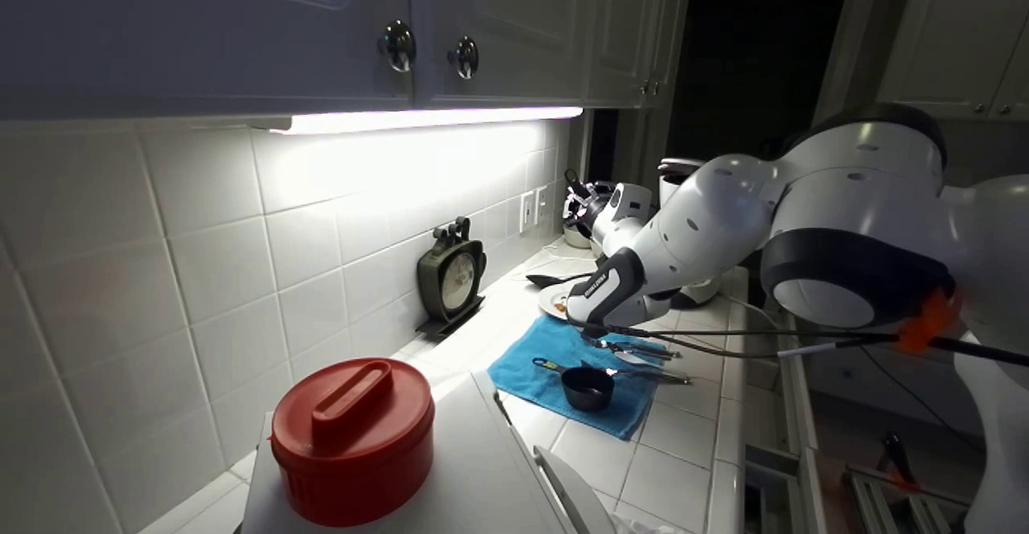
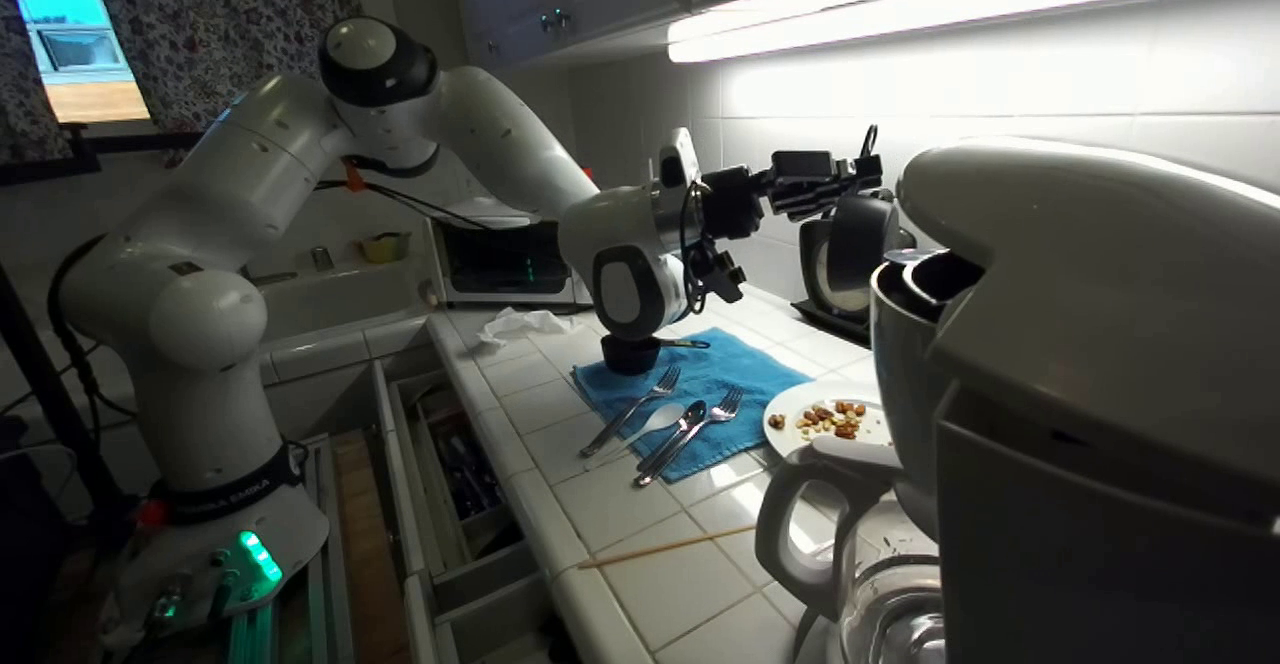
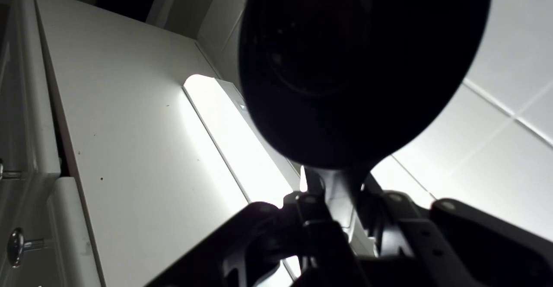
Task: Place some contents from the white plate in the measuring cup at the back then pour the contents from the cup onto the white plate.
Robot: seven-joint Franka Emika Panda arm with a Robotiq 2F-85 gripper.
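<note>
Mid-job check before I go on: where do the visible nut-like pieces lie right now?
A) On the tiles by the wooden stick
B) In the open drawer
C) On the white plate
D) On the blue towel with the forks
C: in an exterior view the nut-like pieces lie scattered on the white plate, one apart toward its left edge in the picture.

The forks (image 2: 628, 413) look shiny metal, the towel (image 2: 738, 364) matt cloth.
</note>
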